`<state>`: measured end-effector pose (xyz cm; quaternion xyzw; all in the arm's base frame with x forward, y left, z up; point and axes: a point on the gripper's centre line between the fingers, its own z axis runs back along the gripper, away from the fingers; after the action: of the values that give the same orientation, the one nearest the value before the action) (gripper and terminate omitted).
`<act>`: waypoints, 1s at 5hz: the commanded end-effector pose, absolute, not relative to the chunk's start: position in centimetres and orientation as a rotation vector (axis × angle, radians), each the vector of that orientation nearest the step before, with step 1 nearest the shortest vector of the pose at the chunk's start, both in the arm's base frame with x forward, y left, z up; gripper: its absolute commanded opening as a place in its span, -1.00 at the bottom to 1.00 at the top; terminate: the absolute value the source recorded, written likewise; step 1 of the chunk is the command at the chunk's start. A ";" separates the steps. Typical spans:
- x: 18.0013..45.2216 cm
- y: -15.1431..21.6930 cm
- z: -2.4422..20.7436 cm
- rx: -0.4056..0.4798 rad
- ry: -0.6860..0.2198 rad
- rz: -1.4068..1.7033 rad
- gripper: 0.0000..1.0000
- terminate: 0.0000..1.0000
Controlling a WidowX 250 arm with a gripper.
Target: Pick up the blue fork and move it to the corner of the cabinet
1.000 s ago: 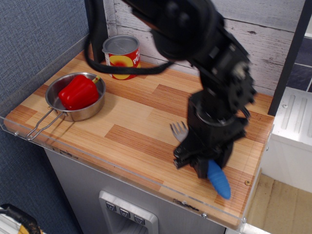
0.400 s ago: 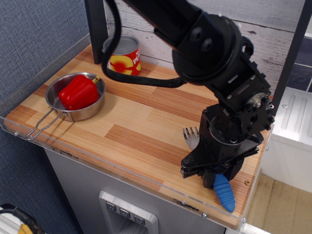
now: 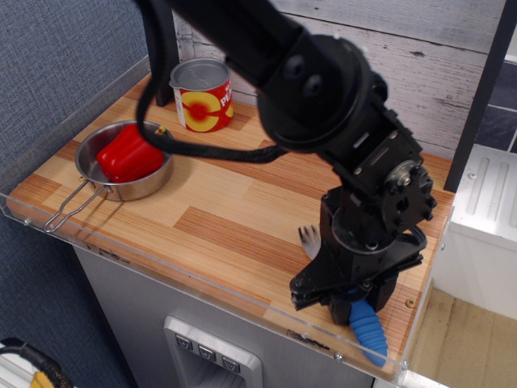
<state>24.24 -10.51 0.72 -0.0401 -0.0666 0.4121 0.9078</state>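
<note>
Fork [image 3: 365, 330] is pinched in the tool [image 3: 349, 301], now shifted toward 7 o'clock since a moment ago, handle overhanging the desk [image 3: 226, 202] corner [image 3: 404, 319]. Release seems near.

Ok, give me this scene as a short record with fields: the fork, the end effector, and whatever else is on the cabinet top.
fork: blue fork, handle pointing toward the near right corner, tines showing past the arm
end effector: end effector right over the fork's middle; grip hidden
surface: cabinet, wooden top with clear rim
pan: metal pan at the left, holding a red pepper
can: can upright at the back, behind the pan
</note>
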 end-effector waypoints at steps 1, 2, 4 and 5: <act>24.6 -8.8 1.8 -0.139 -0.104 0.847 1.00 -1.00; 24.6 -9.0 2.6 -0.094 -0.109 0.845 1.00 -1.00; 24.9 -8.7 5.0 -0.124 -0.181 0.867 1.00 -1.00; 24.8 -8.5 6.3 -0.126 -0.209 0.870 1.00 -1.00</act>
<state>24.18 -9.69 5.33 -0.0444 -0.0842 0.4224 0.9014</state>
